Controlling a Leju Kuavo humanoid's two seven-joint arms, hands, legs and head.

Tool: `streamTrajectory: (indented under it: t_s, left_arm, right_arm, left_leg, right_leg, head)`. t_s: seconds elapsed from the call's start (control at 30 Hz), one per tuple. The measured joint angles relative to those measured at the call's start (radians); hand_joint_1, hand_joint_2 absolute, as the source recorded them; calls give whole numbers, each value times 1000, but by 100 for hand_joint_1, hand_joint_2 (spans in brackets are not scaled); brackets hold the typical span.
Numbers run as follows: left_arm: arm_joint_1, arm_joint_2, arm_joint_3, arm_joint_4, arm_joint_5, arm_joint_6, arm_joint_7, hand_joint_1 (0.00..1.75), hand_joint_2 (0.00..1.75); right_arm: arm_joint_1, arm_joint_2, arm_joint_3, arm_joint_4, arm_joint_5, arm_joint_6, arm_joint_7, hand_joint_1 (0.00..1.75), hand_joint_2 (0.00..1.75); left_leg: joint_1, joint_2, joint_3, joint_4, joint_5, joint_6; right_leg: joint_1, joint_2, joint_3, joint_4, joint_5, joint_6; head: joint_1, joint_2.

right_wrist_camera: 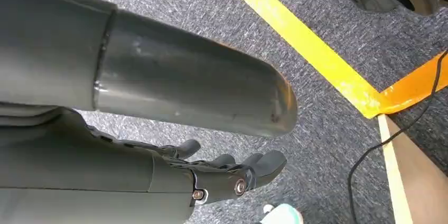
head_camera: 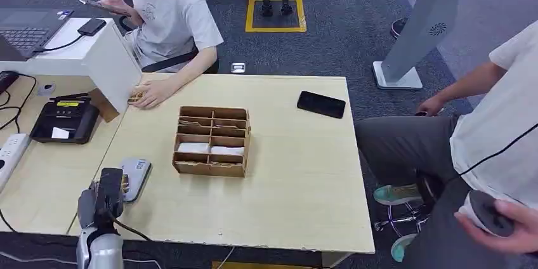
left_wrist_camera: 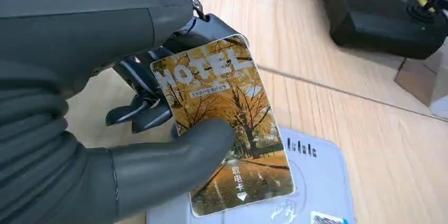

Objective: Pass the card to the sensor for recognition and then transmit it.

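Left hand [left_wrist_camera: 158,145] seen gripping the card [left_wrist_camera: 224,129]: thumb pressed on the printed face, darker fingers [left_wrist_camera: 138,113] behind the back. Card showed an autumn-tree picture with the word HOTEL across one end. Held tilted just above the sensor [left_wrist_camera: 317,182], a pale grey pad lying flat on the wooden table [left_wrist_camera: 370,129] right beneath the hand; could not tell whether the card's free end touched the pad or hovered over it. From the head view, left hand [head_camera: 109,194] placed at the near edge of the table [head_camera: 285,174], with the sensor [head_camera: 136,177] directly beside and partly under the fingers.

Right hand [right_wrist_camera: 222,174] hung over grey carpet [right_wrist_camera: 158,2], fingers stretched out and apart, nothing in them. Yellow floor tape [right_wrist_camera: 311,49] beyond the fingertips, and a black cable [right_wrist_camera: 364,171] trailing on the carpet past them.

Ahead of the left hand and a little toward the table's middle, a brown compartment box [head_camera: 212,141] with white items in two cells. Farther ahead and outward of the left hand, a black card terminal [head_camera: 65,120]; same device [left_wrist_camera: 380,12] visible beyond the card in the left wrist view. Black phone [head_camera: 321,104] well beyond the box, far from the left hand. Person in a light shirt [head_camera: 171,12] seated at the far side, one hand [head_camera: 152,93] resting on the table. Another person [head_camera: 501,129] seated off to the side of the table, holding a round dark object [head_camera: 490,213].
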Motion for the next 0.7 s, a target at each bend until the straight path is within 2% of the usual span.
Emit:
streamTrajectory:
  t_s: [0.1,0.3,0.4,0.5,0.6,0.7]
  left_arm:
    - [14,-13,-2,-52,150,-99,-18,175,175]
    - [12,-13,-32,-196,534,-277,25,175,175]
    - [-44,6,-57,-274,531,-248,22,175,175]
    - [-135,31,-112,-347,414,-161,26,175,175]
    - [-191,46,-148,-385,397,-146,34,175,175]
    - [-201,49,-167,-407,395,-142,34,175,175]
  right_arm:
    - [-2,0,0,-1,0,5,5,0,0]
    - [-13,0,18,-3,0,22,7,0,0]
    - [-23,0,24,-4,0,30,15,0,0]
    - [-29,0,28,-6,0,32,21,0,0]
    - [-31,0,38,-7,0,32,21,0,0]
    - [-30,0,41,-7,0,32,21,0,0]
  left_leg:
    - [0,0,0,0,0,0]
    - [0,0,-4,1,2,0]
    - [0,0,-8,1,5,1]
    - [1,-2,-10,1,7,-1]
    - [1,0,-10,1,7,-1]
    - [0,0,-10,1,7,-1]
  right_leg:
    - [0,0,-1,0,0,0]
    - [0,1,-5,0,3,0]
    - [1,0,-9,0,5,0]
    - [1,-2,-9,0,7,1]
    - [1,-1,-9,0,8,0]
    - [1,0,-10,0,8,0]
  head:
    - [0,0]
    - [0,0]
    - [0,0]
    - [0,0]
    - [0,0]
    - [0,0]
